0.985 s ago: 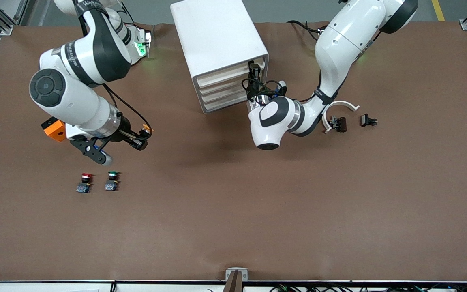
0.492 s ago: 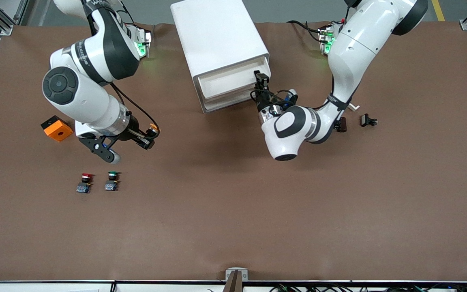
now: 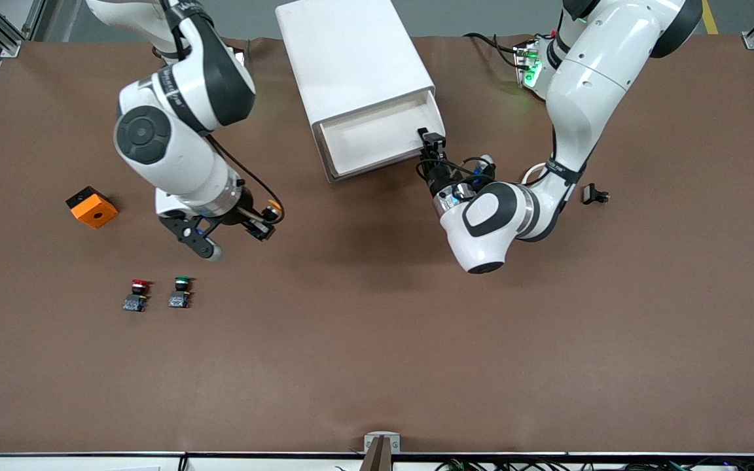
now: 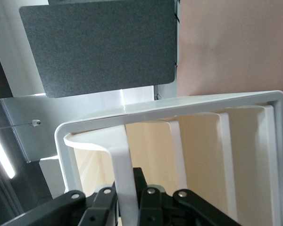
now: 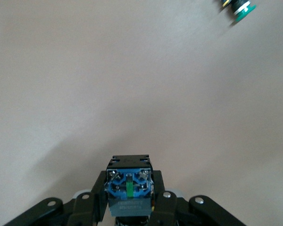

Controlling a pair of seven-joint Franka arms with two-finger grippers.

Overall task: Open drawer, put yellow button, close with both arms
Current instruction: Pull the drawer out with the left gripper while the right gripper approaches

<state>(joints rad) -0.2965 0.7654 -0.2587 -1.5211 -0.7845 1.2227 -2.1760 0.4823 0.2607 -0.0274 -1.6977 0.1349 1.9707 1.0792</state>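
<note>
Front view: the white boxy cabinet (image 3: 354,69) stands on the brown tabletop (image 3: 377,353) between the two arms' bases. Its topmost cream-fronted drawer (image 3: 377,140) is pulled out, showing a white inside. The left gripper (image 3: 430,139) is clamped on the drawer's front edge, at the corner toward the left arm's end of the tabletop. The right gripper (image 3: 271,219) hangs over bare tabletop, nearer to the front camera than the cabinet and toward the right arm's end, closed on the tiny yellow-capped push button (image 3: 273,212). An orange block (image 3: 91,207) lies near the right arm's end. The red-capped button (image 3: 136,295) and the green-capped button (image 3: 181,292) stand side by side, apart, nearer to the front camera than the right gripper. A small black part (image 3: 594,194) lies toward the left arm's end.

Left wrist view: the left gripper's fingers (image 4: 148,193) pinch the drawer's white front lip (image 4: 120,165); the cream fronts of the lower drawers (image 4: 198,155) show beside it.

Right wrist view: the right gripper's fingers (image 5: 96,197) squeeze the yellow button's black body, its blue base block (image 5: 129,186) facing the camera. The green-capped button (image 5: 239,8) sits on the tabletop, well apart.
</note>
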